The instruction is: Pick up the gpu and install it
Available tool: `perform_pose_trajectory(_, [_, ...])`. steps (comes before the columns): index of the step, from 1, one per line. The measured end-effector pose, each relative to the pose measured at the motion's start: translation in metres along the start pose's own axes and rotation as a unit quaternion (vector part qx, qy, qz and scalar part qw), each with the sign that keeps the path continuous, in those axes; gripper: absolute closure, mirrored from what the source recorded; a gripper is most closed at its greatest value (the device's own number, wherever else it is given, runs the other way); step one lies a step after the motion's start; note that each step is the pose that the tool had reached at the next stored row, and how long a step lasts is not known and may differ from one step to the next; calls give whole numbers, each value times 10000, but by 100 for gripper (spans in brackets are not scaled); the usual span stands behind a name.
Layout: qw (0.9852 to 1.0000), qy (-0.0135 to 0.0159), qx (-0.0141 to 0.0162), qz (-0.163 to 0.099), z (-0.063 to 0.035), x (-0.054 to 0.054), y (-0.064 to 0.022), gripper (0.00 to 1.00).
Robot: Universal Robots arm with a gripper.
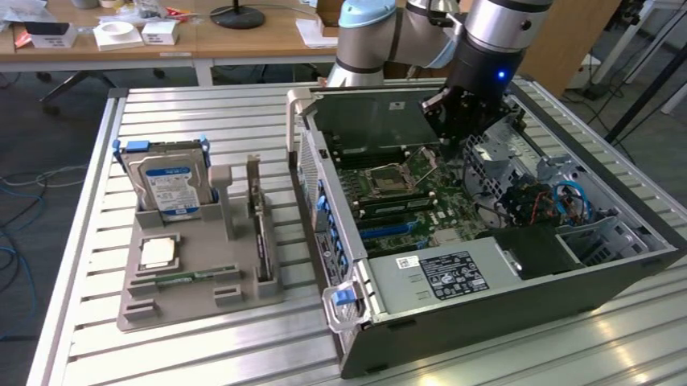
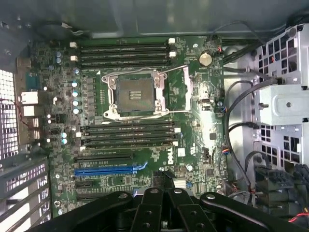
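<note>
the gripper is seen fully closed on nothing, held over the motherboard near the empty blue pcie slot. pickup is judged not yet done, nor is installation.

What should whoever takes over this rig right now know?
End effector: over the motherboard inside the open case; it carries nothing.
Things: blue slot is empty. A thin card stands upright in the grey holder, possibly the gpu.
Done: nothing visibly installed.
Left: picking up and seating the gpu.
</note>
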State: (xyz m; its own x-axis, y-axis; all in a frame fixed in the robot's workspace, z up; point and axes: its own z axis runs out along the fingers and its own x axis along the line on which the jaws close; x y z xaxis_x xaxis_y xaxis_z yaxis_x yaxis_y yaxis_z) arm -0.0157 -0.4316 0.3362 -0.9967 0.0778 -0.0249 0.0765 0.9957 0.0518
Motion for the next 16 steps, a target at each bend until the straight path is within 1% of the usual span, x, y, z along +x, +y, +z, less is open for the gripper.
perform_pose_trajectory(9, [10000,0,0,1,2,1,7,90])
perform_pose_trajectory(10, [10000,-1,0,1,4,3,21,90])
perform_pose_trajectory(14, [10000,0,-2,-6,17,16,128,90])
perform_pose_trajectory(16, [10000,0,-3,-7,26,51,172,90])
